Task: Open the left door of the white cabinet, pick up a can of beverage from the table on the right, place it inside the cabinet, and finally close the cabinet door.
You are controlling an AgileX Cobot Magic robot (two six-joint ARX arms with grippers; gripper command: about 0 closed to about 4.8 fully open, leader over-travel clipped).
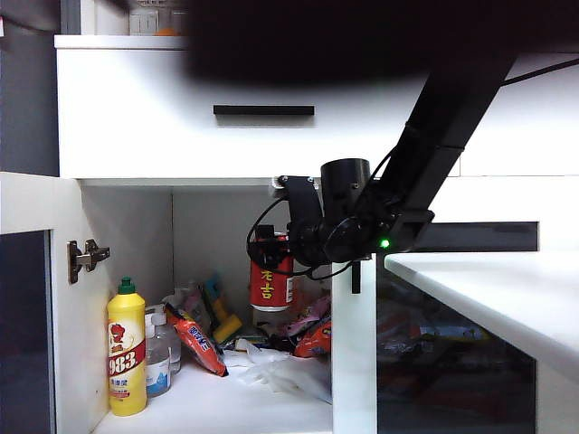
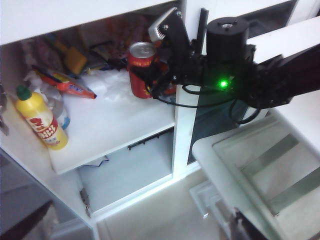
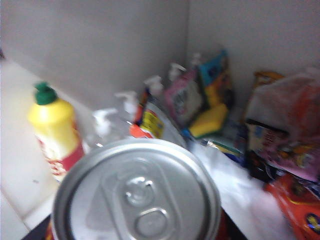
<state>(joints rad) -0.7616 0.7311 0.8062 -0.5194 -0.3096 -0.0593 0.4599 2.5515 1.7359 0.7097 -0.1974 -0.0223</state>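
Note:
The white cabinet (image 1: pixel 136 127) has its left door (image 1: pixel 25 298) swung wide open, out to the left. My right gripper (image 1: pixel 271 258) reaches in past the centre post and is shut on the red can of beverage (image 1: pixel 269 287). The can is upright, held in the air well above the shelf and a white bag. In the right wrist view the can's silver top (image 3: pixel 137 192) hides the jaws. My left gripper (image 2: pixel 140 229) hangs open outside the cabinet, above the floor, holding nothing; its view shows the can (image 2: pixel 140 72) in the right gripper (image 2: pixel 152 60). The table (image 1: pixel 498 298) lies at the right.
On the shelf (image 1: pixel 208 402) stand a yellow 983 bottle (image 1: pixel 127 348) and a clear pump bottle (image 1: pixel 159 360); snack packets (image 1: pixel 195 342) and a white bag (image 1: pixel 285 372) lie there too. The right glass door (image 1: pixel 452 362) is closed. A drawer front (image 1: pixel 262 110) sits above.

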